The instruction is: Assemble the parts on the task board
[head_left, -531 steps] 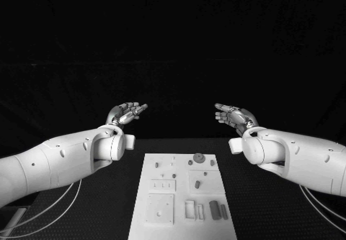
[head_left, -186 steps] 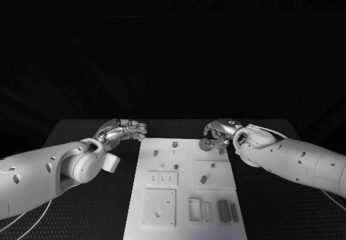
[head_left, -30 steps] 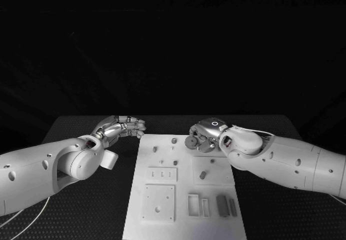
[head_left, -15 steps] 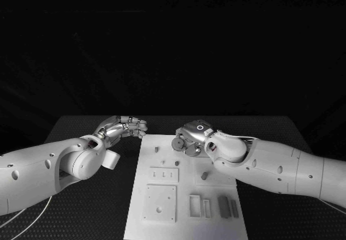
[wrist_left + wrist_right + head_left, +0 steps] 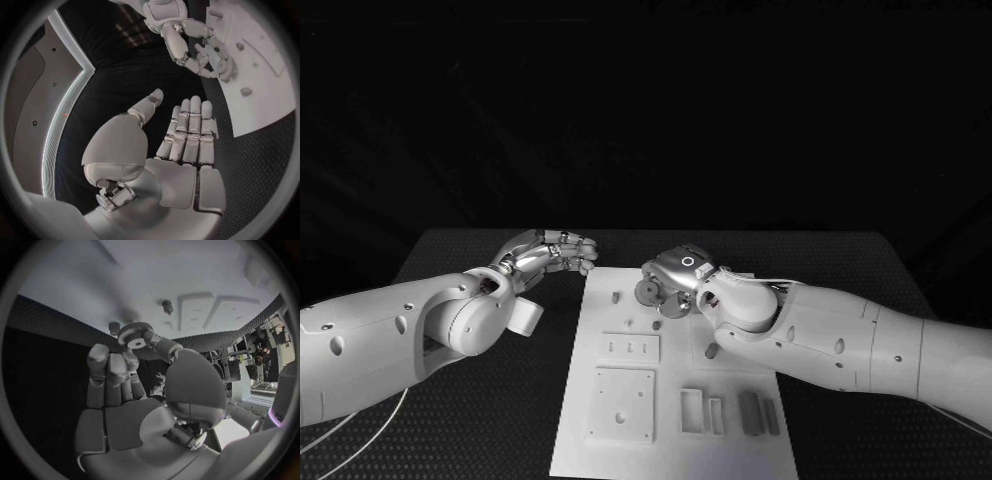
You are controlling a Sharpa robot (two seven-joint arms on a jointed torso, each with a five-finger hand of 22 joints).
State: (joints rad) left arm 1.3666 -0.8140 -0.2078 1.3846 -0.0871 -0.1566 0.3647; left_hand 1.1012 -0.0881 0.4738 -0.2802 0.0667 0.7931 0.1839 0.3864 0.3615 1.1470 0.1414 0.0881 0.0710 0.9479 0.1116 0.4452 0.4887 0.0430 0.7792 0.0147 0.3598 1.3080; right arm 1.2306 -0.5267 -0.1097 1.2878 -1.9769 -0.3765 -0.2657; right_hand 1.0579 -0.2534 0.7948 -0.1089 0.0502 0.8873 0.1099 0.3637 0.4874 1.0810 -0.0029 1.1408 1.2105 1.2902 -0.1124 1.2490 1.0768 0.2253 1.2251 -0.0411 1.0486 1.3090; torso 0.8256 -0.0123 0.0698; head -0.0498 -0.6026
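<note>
In the head view you see the white rectangular task board running from the bottom of the frame up to the middle, on the black textured table. Your right hand sits just below the middle of the frame, over the board's far end, and pinches a small grey toothed gear between thumb and fingers. The right forearm crosses the board's right edge and covers part of its right half. Your left hand hangs at centre left, just off the board's far left corner, holding nothing. Bare table lies on both sides of the board, widest at the left. Near the bottom right of the board two dark grey bars lie side by side, beside pale slotted recesses.

In the left wrist view your left hand fills the middle, fingers straight and side by side, thumb apart, nothing in it. The right hand is at the upper right, over the board's edge, with open black table between the two hands.

In the right wrist view the gear is at centre, held at the fingertips just off the board's near edge. A small dark peg stands on the board beyond it.
</note>
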